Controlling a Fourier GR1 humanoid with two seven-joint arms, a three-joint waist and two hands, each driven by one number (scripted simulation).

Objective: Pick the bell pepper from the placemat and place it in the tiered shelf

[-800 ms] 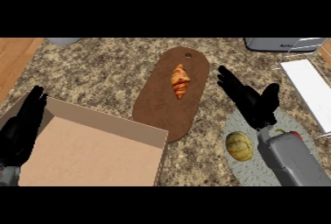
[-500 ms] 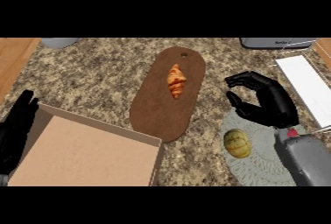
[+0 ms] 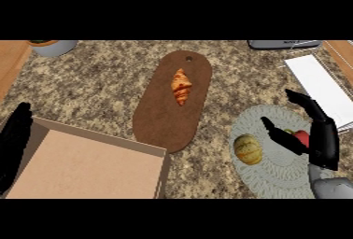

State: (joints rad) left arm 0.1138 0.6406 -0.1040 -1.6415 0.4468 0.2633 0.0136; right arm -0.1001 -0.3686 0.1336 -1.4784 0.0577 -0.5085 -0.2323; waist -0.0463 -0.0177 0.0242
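Presently: right hand [image 3: 321, 142] over placemat [image 3: 272, 175], fingers [image 3: 283, 135] spread, grasping nothing | bell pepper [image 3: 301, 137], red, apparently on placemat, partly hidden by that hand | yellow-green fruit [image 3: 248, 149] on placemat | left hand [image 3: 15, 140] far left of placemat, fingers straight, beside cardboard box [image 3: 86, 165].

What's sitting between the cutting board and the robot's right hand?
In the head view, a yellowish melon-like fruit on the grey placemat, between the cutting board and the right hand.
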